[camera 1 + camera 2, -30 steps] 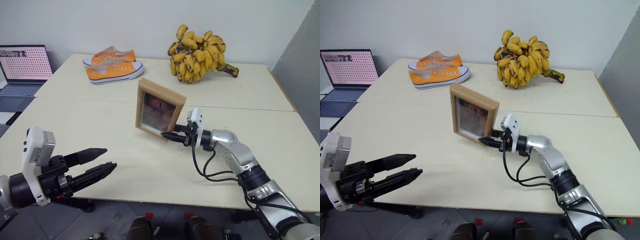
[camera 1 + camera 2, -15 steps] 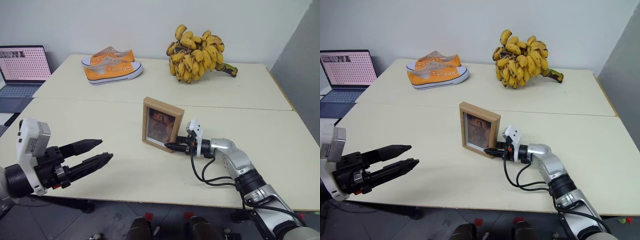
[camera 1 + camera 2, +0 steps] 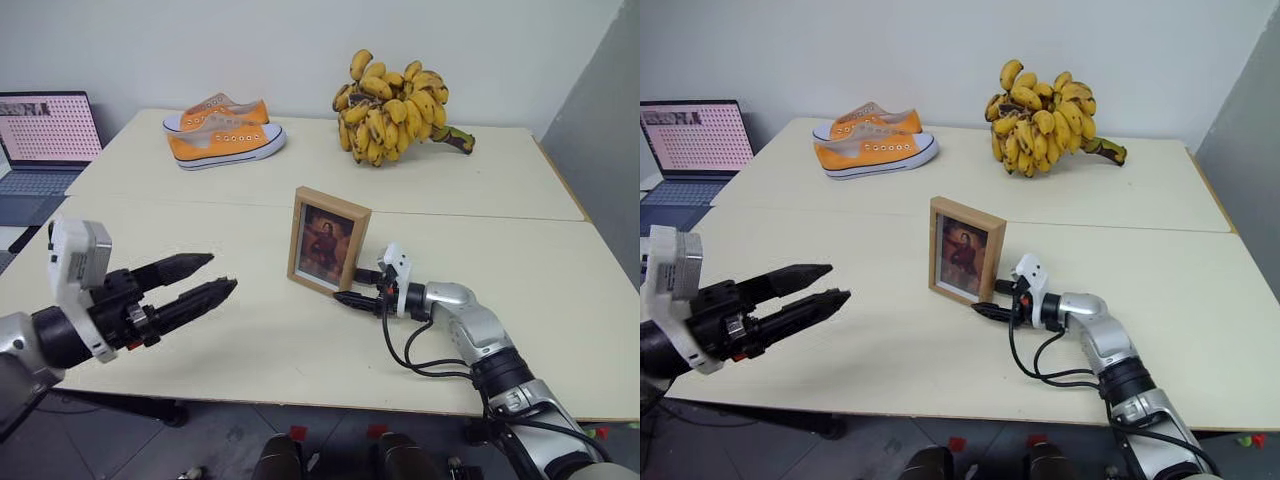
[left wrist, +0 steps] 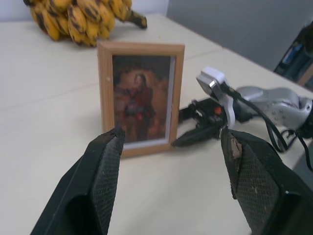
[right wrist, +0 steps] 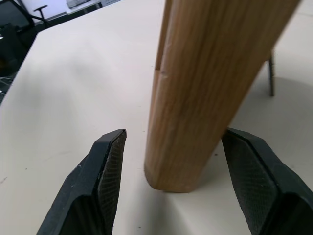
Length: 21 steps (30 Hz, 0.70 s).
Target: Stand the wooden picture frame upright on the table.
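The wooden picture frame (image 3: 328,240) stands upright on the pale table (image 3: 200,230), portrait facing me. My right gripper (image 3: 350,285) lies low on the table at the frame's lower right corner. It is open. In the right wrist view both fingers (image 5: 110,166) flank the frame's light-wood edge (image 5: 205,88) with a gap on each side. My left gripper (image 3: 224,271) hovers open to the left of the frame, well apart from it, pointing toward it. The left wrist view shows the frame (image 4: 142,98) between its spread fingers (image 4: 105,166).
A pair of orange sneakers (image 3: 225,135) sits at the back left. A big bunch of bananas (image 3: 395,105) lies at the back centre. An open laptop (image 3: 45,130) stands off the table's left end. A seam runs across the tabletop behind the frame.
The frame, held tilted above the table a second ago, has come down and now stands upright. My right gripper has opened off it. My left gripper has moved slightly forward and up.
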{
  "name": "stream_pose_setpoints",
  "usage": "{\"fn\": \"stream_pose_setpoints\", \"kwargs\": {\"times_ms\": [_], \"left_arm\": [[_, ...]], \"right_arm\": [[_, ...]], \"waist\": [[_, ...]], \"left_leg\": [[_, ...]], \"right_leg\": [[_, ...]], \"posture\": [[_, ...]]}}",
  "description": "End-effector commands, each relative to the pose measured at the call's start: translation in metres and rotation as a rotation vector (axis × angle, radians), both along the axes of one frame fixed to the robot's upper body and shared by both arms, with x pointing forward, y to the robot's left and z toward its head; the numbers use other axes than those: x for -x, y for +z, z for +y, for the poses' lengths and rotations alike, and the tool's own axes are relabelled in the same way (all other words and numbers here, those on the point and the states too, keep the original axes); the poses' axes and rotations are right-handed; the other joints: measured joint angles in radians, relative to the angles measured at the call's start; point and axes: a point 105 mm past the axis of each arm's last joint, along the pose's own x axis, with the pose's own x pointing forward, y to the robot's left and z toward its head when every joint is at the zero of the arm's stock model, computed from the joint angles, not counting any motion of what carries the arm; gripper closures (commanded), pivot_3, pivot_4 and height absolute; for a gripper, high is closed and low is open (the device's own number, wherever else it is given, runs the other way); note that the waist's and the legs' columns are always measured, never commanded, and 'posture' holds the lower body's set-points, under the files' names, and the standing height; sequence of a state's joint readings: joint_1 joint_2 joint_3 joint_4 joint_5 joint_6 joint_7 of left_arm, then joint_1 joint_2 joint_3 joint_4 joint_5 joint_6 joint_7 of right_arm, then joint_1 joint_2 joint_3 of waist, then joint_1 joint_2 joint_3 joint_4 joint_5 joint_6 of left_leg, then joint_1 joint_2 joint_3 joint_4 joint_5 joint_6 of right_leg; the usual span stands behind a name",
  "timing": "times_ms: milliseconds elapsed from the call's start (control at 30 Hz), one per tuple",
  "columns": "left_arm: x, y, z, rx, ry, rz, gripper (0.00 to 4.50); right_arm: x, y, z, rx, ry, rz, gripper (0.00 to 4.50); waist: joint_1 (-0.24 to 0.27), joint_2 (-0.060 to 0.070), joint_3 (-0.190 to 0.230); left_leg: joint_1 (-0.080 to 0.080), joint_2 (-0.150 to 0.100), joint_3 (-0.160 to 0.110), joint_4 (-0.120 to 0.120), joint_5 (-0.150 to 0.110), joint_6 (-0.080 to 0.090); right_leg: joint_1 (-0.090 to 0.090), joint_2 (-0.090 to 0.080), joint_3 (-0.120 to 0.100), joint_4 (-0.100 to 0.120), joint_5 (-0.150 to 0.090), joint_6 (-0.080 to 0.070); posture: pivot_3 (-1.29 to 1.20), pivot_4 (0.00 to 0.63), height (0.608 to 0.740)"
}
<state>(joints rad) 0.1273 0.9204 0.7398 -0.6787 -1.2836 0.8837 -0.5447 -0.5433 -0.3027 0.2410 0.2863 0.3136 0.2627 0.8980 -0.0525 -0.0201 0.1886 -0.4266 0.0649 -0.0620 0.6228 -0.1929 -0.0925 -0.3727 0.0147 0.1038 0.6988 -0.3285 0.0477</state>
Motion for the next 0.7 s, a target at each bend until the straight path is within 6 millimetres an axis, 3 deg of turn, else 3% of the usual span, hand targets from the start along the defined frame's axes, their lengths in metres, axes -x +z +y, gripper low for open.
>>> {"fn": "stream_pose_setpoints", "kwargs": {"times_ms": [33,133,233,500,700], "left_arm": [[-0.005,0.001,-0.008,0.013,0.025,-0.05,1.15],[-0.011,0.0,-0.01,0.038,0.033,-0.052,1.15],[-0.018,-0.001,-0.008,0.043,0.045,-0.049,1.15],[-0.027,0.002,-0.012,0.049,0.005,-0.027,1.15],[-0.026,0.007,-0.015,0.069,-0.044,-0.012,1.15]], "right_arm": [[0.002,0.016,-0.039,0.069,-0.098,-0.108,1.3],[0.016,0.025,-0.07,0.133,-0.148,-0.149,1.3],[0.031,0.046,-0.082,0.141,-0.169,-0.191,1.3],[0.048,0.123,-0.07,-0.003,-0.211,-0.275,1.3],[0.056,0.125,-0.066,-0.023,-0.216,-0.227,1.3]], "waist": [[0.004,0.0,0.0],[0.017,0.0,0.0],[0.019,0.0,0.0],[0.001,0.0,0.0],[0.005,0.0,0.0]], "left_leg": [[0.0,0.0,0.0,0.0,0.0,0.0],[-0.001,-0.001,-0.001,0.0,0.0,0.0],[-0.002,0.0,-0.001,0.0,0.0,0.0],[-0.001,0.001,0.0,0.0,0.0,0.0],[-0.002,0.0,-0.001,0.0,0.0,0.0]], "right_leg": [[0.0,0.0,0.0,0.0,0.0,0.0],[0.0,0.0,0.0,-0.001,-0.001,0.001],[-0.001,0.0,0.0,-0.001,-0.001,0.001],[0.0,0.001,0.001,-0.001,-0.001,0.002],[-0.001,0.001,0.0,-0.001,-0.001,0.002]], "posture": [[0.0,0.15,0.74],[0.0,0.15,0.74],[0.0,0.15,0.74],[0.0,0.15,0.74],[0.0,0.15,0.74]]}}
